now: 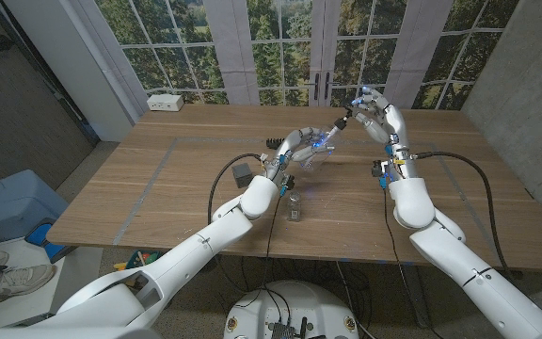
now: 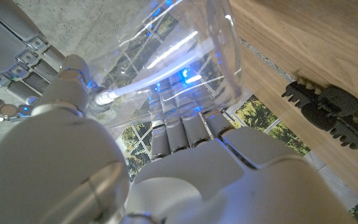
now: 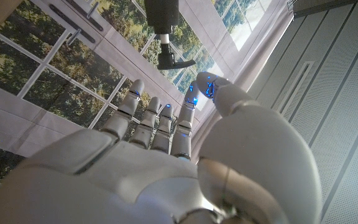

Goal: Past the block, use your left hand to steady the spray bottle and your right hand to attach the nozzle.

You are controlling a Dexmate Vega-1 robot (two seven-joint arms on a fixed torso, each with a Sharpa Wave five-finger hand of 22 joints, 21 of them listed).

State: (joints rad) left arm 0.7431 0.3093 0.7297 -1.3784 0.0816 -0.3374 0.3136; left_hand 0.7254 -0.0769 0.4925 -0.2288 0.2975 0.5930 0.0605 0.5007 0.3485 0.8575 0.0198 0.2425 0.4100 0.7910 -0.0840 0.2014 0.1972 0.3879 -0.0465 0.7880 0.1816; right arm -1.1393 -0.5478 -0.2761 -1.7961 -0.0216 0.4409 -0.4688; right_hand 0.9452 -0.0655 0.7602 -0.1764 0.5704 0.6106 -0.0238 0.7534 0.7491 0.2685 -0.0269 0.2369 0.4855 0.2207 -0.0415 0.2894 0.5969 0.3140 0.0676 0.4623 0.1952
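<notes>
My left hand (image 1: 294, 151) grips a clear spray bottle (image 1: 316, 143) and holds it tilted above the table's middle. In the left wrist view the bottle (image 2: 185, 56) lies against my left hand (image 2: 185, 168), with a white tube inside it. A black nozzle (image 1: 344, 121) sits at the bottle's raised end, pointing towards my right hand (image 1: 376, 115). That hand is lifted just right of the nozzle with its fingers apart and nothing in them. The right wrist view shows the nozzle (image 3: 166, 37) a little beyond my right hand (image 3: 166, 155). A dark grey block (image 1: 243, 171) stands left of my left forearm.
A small clear container (image 1: 294, 209) stands on the wooden table (image 1: 139, 188) near its front edge. A black toothed clip (image 2: 328, 112) lies on the wood near the bottle. A white box (image 1: 166, 102) sits at the back left corner. Windows run behind the table.
</notes>
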